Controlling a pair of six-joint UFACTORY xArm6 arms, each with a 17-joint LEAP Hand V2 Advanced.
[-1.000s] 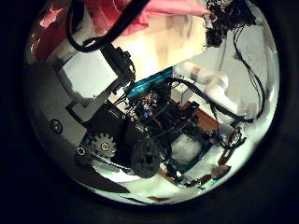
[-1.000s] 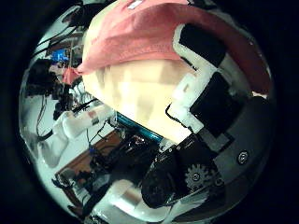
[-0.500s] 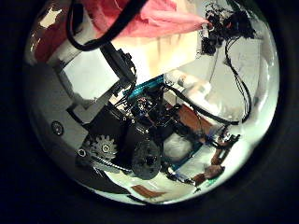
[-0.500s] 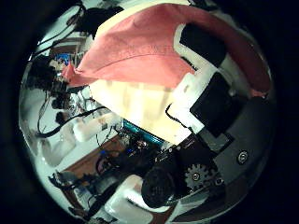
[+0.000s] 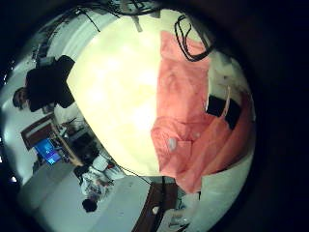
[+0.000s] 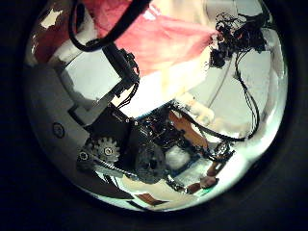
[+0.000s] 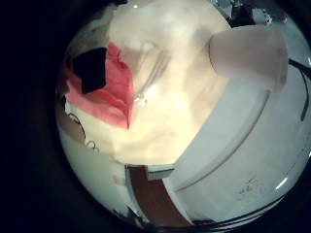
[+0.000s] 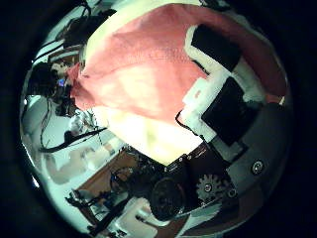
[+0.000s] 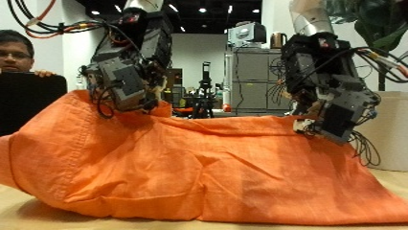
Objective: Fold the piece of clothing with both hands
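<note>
**Desk:** One garment, then?

**Caption writer:** One: a wide orange woven cloth garment (image 9: 204, 163), lifted by its upper edge above the pale wooden table (image 9: 19, 216), its lower part resting on the tabletop and the cloth sagging between two raised corners. The robot's left hand (image 9: 125, 81), of black and white parts, is curled onto the edge at one corner; the right hand (image 9: 334, 110) pinches the edge at the other. In the right thumb side palm view the cloth (image 8: 149, 64) lies against that hand's fingers (image 8: 220, 74).

**Desk:** What does the fold ask of them at this point?

**Caption writer:** By my reading, the edge is up and has yet to be carried over. Both hands should travel together at level height, keeping the span between them taut enough that the sag does not bunch, then lay the held edge down square on the lower part before letting go. If one hand leads, the fold line will likely skew.

**Desk:** The count?

**Caption writer:** One garment, two hands, two white arms, one table. The left little finger side palm view shows the cloth (image 5: 198, 116) spread over the pale tabletop (image 5: 116, 87).
</note>
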